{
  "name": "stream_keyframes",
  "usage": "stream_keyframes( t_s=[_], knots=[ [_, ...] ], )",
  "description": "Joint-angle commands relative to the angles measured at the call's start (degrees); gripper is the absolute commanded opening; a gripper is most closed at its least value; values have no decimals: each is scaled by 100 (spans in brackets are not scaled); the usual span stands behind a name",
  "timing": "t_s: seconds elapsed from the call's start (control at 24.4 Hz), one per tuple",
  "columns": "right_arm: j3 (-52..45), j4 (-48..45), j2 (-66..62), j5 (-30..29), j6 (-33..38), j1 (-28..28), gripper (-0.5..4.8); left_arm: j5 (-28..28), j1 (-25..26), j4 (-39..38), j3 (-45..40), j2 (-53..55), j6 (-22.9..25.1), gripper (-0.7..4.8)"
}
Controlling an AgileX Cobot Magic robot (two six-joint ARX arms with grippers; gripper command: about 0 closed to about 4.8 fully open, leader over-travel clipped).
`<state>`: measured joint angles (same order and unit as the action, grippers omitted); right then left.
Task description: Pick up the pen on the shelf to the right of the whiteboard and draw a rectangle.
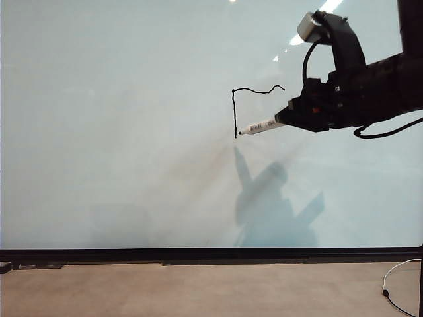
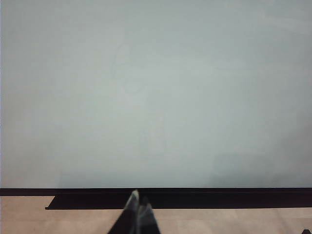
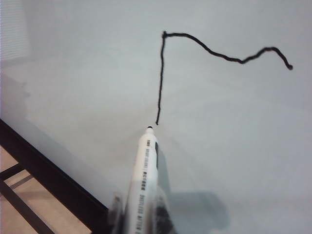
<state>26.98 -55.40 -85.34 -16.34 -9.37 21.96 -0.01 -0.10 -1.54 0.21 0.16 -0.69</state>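
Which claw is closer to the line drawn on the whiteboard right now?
Right. The right claw holds the pen with its tip beside the lower end of the drawn line. The left claw sits low by the whiteboard frame, no line in its view.

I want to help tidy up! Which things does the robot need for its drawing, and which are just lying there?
Needed:
- pen, held in the right end effector
- whiteboard
- rectangle, only two sides drawn

Just lying about:
- white cable on the floor
- left end effector, idle below the board
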Motion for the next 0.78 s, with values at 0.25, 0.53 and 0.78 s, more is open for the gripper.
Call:
stream_keyframes(
  t_s=[0.25,0.53,0.78],
  knots=[
    [197,-181,-254,-33,35,11,-6,20,0,33,15,2,24,-5],
    [315,-175,-393,-35,24,9,-6,20,-2,33,15,2,24,-4],
    [326,-184,-398,42,17,9,-6,20,0,33,15,2,24,-5]
  ],
)
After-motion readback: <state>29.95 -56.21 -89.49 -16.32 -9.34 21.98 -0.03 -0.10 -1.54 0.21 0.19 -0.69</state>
